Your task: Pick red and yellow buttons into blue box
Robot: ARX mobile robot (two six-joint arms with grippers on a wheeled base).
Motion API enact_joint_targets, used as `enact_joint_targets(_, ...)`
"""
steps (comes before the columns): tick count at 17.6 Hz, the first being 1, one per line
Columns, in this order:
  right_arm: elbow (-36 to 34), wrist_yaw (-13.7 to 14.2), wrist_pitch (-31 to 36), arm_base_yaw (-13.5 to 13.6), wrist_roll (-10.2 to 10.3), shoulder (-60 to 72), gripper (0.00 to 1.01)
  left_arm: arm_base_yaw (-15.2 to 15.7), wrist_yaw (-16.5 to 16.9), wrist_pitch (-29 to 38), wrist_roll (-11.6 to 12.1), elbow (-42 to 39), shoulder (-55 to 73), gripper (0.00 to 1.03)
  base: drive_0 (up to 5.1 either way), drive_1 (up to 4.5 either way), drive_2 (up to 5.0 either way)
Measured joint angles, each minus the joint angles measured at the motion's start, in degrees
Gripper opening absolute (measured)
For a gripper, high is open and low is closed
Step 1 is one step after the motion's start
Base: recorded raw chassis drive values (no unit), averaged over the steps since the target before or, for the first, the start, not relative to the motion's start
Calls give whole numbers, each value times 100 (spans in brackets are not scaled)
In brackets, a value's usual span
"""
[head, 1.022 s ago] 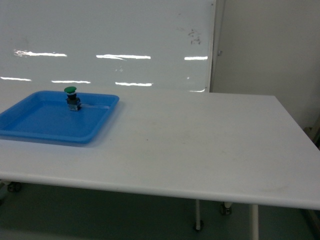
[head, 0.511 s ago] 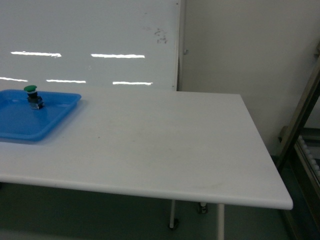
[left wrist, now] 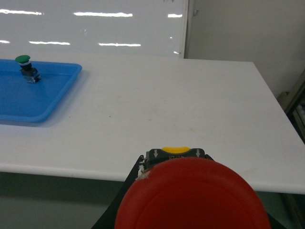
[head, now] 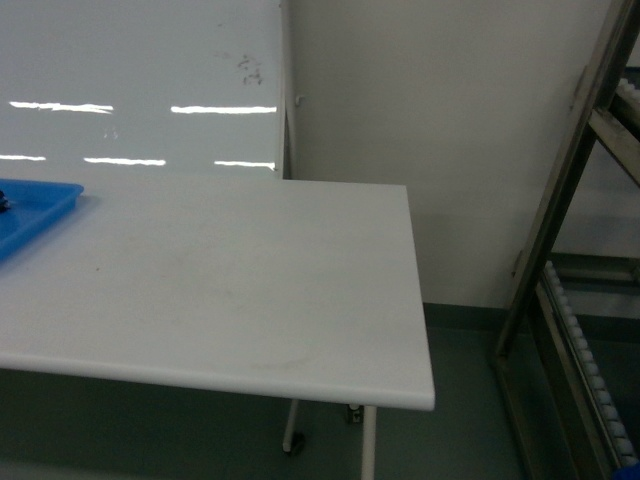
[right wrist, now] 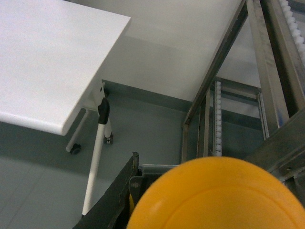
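The red button (left wrist: 190, 195) fills the bottom of the left wrist view, its round cap close to the lens and its dark base (left wrist: 175, 153) just beyond. My left gripper (left wrist: 175, 160) is shut on it, well higher than the table top. The yellow button (right wrist: 214, 195) fills the bottom of the right wrist view the same way. My right gripper (right wrist: 190, 167) is shut on it, off the table's right end and over the floor. Neither gripper shows in the head view. A bit of the blue box shows at the bottom right corner of the head view.
The white table (head: 230, 290) ends at its right corner (right wrist: 121, 21). A shallow blue tray (left wrist: 28, 102), seen at the left edge (head: 30, 215), holds a green-capped button (left wrist: 23, 59). A metal roller rack (head: 570, 250) stands to the right (right wrist: 248, 71), across a strip of floor.
The head view has swung to the right. The blue tray and green button slid to the left edge, and the table's right end and the metal rack came into view.
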Motion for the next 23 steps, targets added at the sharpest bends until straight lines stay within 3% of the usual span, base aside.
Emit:
enact_joint_targets(15, 0, 0, -9, 0, 0, 0, 35, 0, 0, -9, 0, 0, -9, 25, 496, -270, -206)
enact_joint_targets(18, 2, -367, 24, 85, -2, -2, 35, 0, 15, -4, 0, -2, 4, 25, 493, -333, -136)
enact_joint_targets(19, 2, -92, -7, 55, -7, 0, 35, 0, 15, -22, 0, 0, 4, 25, 495, -331, -134)
enact_joint_targets(20, 2, 9, 2, -20, -2, -2, 35, 0, 9, 4, -2, 0, -13, 25, 472, -354, -157)
enact_joint_targets(23, 2, 17, 2, 0, -4, -2, 35, 0, 2, -2, 0, -2, -7, 25, 462, -382, -98)
